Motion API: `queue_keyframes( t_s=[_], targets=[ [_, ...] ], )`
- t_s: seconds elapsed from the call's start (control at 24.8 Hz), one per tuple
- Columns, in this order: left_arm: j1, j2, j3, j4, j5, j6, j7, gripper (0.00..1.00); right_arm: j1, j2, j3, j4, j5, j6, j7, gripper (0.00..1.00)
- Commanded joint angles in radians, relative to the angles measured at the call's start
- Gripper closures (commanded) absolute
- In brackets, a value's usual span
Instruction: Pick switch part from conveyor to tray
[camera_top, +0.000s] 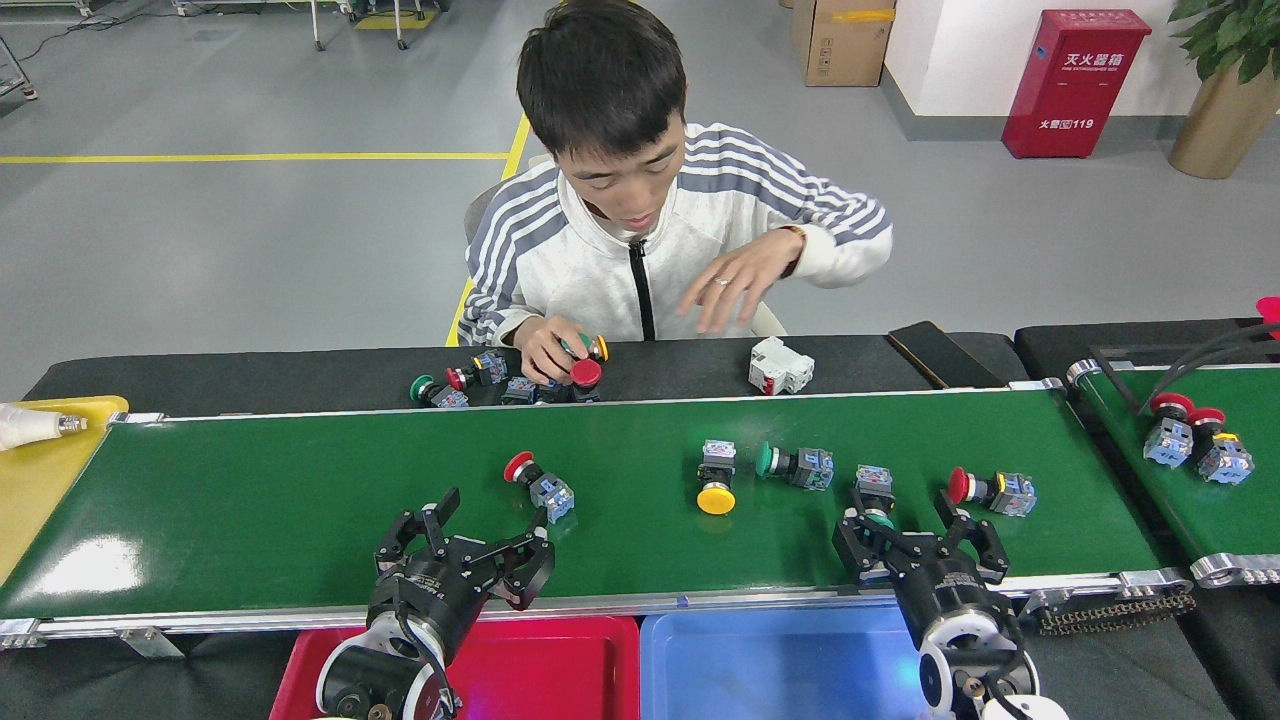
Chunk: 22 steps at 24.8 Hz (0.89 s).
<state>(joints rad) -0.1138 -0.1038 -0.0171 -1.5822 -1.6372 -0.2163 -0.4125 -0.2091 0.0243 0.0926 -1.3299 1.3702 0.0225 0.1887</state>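
Both pincers stood open over the conveyor (300, 500): the left pincer (492, 518) just beside the red switch (537, 483), the right pincer (905, 520) around the green-capped switch (873, 487).

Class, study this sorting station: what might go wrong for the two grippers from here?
1. The right gripper, open, hangs over a green-capped switch; the red-capped switch lies close beside and might get knocked.
2. The left gripper, open, sits just short of the red switch; if the conveyor runs, a grasp may miss.
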Motion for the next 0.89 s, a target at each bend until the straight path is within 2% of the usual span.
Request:
queue_keyframes(
  t_s=[0.0, 0.04, 0.08, 0.24, 0.64, 0.77, 0.85],
  targets=[
    [-0.021, 0.003, 0.002, 0.010, -0.003, 0.006, 0.003, 0.00, -0.019, -0.009, 0.019, 0.000, 0.000, 0.000, 0.000, 0.66],
    [-0.032, 0.003, 0.003, 0.027, -0.003, 0.006, 0.001, 0.00, -0.018, -0.023, 0.029, 0.000, -0.002, -0.001, 0.000, 0.77],
    [-0.043, 0.004, 0.003, 0.042, -0.003, 0.008, 0.003, 0.00, -0.016, -0.035, 0.038, 0.000, -0.006, -0.006, 0.000, 0.83],
    [-0.084, 0.006, 0.006, 0.097, -0.003, 0.022, 0.005, 0.00, -0.016, -0.047, 0.058, -0.003, -0.011, -0.007, 0.002, 0.89],
    [-0.153, 0.013, 0.089, 0.218, -0.001, 0.035, 0.014, 0.00, 0.010, -0.043, 0.067, -0.095, -0.013, -0.105, -0.008, 0.89],
    [-0.172, 0.038, 0.097, 0.272, -0.001, 0.083, 0.077, 0.01, 0.022, -0.041, 0.102, -0.135, -0.013, -0.144, -0.008, 0.89],
    [-0.173, 0.059, 0.097, 0.303, -0.001, 0.134, 0.127, 0.12, 0.033, -0.043, 0.150, -0.169, -0.013, -0.154, -0.008, 0.89]
  ],
)
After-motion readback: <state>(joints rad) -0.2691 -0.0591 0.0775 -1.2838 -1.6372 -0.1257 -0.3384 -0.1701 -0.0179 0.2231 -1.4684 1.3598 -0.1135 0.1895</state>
